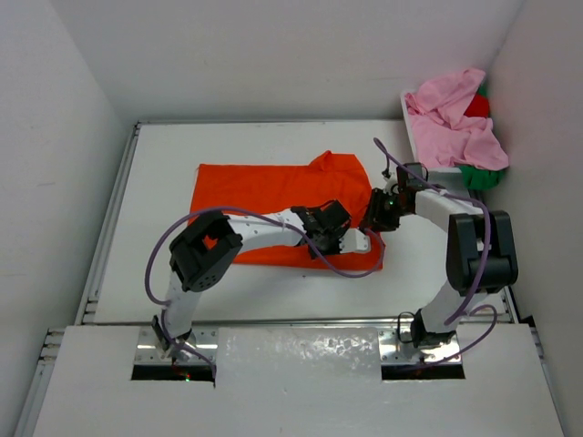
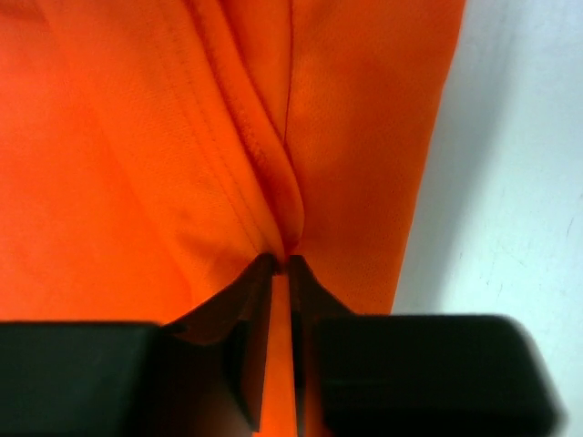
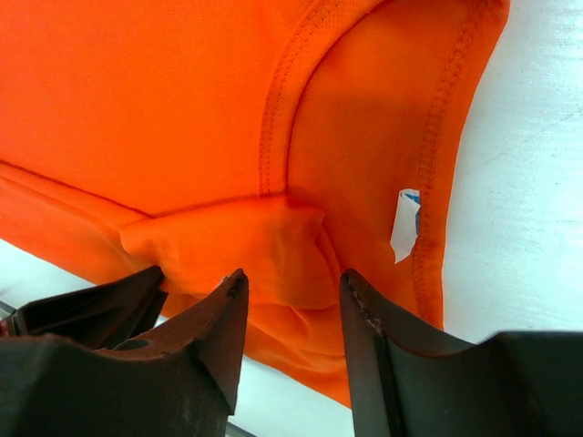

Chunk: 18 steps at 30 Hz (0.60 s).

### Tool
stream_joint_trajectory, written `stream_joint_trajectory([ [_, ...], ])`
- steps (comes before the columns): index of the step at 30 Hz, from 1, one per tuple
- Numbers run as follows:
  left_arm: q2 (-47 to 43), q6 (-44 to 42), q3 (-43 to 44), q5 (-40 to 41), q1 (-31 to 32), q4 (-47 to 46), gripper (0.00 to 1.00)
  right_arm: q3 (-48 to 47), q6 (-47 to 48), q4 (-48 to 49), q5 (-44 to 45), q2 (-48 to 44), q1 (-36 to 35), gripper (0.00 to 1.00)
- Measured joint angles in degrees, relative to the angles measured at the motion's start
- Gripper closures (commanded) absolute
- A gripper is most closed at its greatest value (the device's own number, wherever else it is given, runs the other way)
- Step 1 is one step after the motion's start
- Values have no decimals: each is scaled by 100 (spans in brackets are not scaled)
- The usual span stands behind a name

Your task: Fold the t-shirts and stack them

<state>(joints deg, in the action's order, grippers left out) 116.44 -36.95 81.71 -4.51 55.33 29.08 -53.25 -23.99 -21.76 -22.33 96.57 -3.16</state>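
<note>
Orange shirt spread mid-table, right end bunched. Left gripper pinched together on its seam ridge. Right gripper just beside, jaws apart astride crumpled fold. Left arm across shirt's near edge. Basket far right, heaped with pink shirt, red shirt, green shirt.

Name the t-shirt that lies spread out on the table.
The orange t-shirt; the pink, red and green ones are heaped in the basket.

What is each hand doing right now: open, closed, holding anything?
Left hand: closed, pinching a fold of the orange t-shirt.
Right hand: open, jaws straddling a bunched fold of the same shirt.
</note>
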Motion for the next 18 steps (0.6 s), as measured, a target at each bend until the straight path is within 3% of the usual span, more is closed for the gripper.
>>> stream_joint_trajectory([
  [2, 4, 9, -7, 57, -2, 13, 100, 0, 7, 22, -24, 15, 0, 66],
  [6, 4, 63, -7, 166, -31, -4, 100, 0, 2, 76, -68, 129, -9, 87],
  [14, 7, 426, 223, 188, -363, 96, 100, 4, -22, 74, -122, 170, -11, 86],
  [18, 7, 328, 398, -195, -588, 317, 96, -63, 28, 35, -52, 162, -11, 86],
])
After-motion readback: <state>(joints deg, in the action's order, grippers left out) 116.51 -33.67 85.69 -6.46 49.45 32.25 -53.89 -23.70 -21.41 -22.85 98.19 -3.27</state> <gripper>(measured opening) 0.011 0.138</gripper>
